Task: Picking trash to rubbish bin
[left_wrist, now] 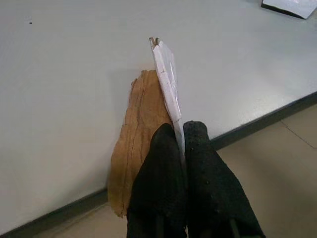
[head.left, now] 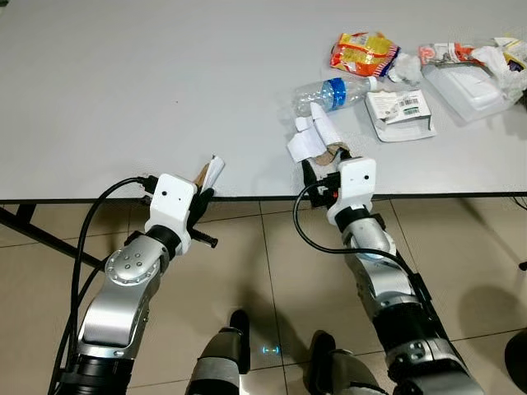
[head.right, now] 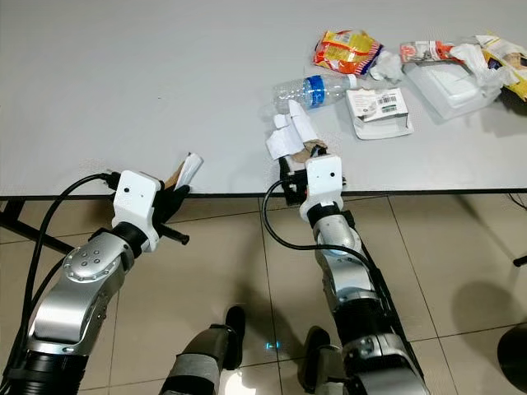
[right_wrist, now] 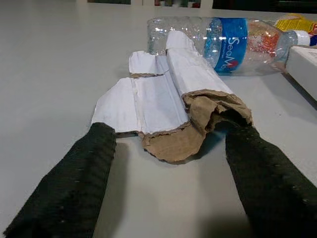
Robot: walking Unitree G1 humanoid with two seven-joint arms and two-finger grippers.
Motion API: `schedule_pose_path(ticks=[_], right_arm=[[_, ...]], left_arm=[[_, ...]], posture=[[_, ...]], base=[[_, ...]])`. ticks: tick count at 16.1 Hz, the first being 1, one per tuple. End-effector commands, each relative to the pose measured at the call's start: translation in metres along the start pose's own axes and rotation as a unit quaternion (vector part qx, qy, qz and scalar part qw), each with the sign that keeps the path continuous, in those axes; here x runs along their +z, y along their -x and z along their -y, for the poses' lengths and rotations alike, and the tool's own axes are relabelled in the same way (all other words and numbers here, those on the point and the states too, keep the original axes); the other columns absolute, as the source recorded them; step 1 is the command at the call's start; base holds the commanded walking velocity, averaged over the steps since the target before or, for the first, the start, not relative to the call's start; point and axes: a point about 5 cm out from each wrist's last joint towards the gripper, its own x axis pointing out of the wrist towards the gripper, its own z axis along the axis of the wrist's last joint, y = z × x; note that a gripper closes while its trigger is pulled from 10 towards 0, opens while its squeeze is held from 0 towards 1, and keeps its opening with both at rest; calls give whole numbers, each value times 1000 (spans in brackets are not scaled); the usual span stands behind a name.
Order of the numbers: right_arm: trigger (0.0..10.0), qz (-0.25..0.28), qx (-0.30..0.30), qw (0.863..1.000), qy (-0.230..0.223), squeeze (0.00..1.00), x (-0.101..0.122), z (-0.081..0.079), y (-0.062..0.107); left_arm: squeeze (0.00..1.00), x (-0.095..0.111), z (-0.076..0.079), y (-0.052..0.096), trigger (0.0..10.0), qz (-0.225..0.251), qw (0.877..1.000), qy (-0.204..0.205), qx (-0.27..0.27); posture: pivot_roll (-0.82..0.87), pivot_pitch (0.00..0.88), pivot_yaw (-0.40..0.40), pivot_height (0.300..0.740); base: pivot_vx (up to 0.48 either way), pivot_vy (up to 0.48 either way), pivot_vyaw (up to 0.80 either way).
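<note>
Your right gripper (right_wrist: 163, 163) sat at the near edge of the table (head.left: 123, 90) with its fingers (right_wrist: 74, 173) spread wide, and the torn cardboard piece (right_wrist: 168, 106) lay straight ahead between them, its brown ragged end nearest the fingertips. Its long axis ran away from you toward the plastic bottle (head.left: 333, 93), which lay crosswise just beyond it, touching or nearly so. So the piece pointed end-on at your hand, and a short push forward would likely have brought it between the fingers.

Your left gripper (left_wrist: 181, 148) had its fingers pressed together, pinching a folded strip of white and brown card (left_wrist: 158, 94), held just past the table edge with its tip rising over the surface.

The right arm was clearly nearer the remaining litter: a snack wrapper (head.left: 362, 51), a flat packet (head.left: 399, 111) and a plastic container (head.left: 465, 82) clustered at the far right of the pale grey tabletop. Beige floor tiles (head.left: 247, 247) showed below the edge.
</note>
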Motion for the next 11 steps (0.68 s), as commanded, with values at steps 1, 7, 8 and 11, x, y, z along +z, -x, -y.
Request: schedule_pose_path(ticks=[1, 7, 8, 11], right_arm=[[0, -79, -5, 997, -10, 0, -35, -2, 14], [0, -14, -32, 999, 7, 0, -10, 9, 2], [0, -3, -33, 999, 10, 0, -5, 10, 1], [10000, 50, -38, 998, 15, 0, 21, 8, -4]], left_arm=[[0, -10, 1, 5, 0, -26, 1000, 5, -6], [0, -10, 4, 3, 0, -26, 1000, 7, -12], [0, -10, 5, 3, 0, -26, 1000, 7, -14], [0, -11, 8, 1, 0, -26, 999, 9, -22]], posture=[[454, 366, 66, 740], [446, 358, 63, 740], [446, 358, 63, 740], [428, 349, 59, 740]], base=[[0, 0, 0], [0, 0, 0], [0, 0, 0], [0, 0, 0]])
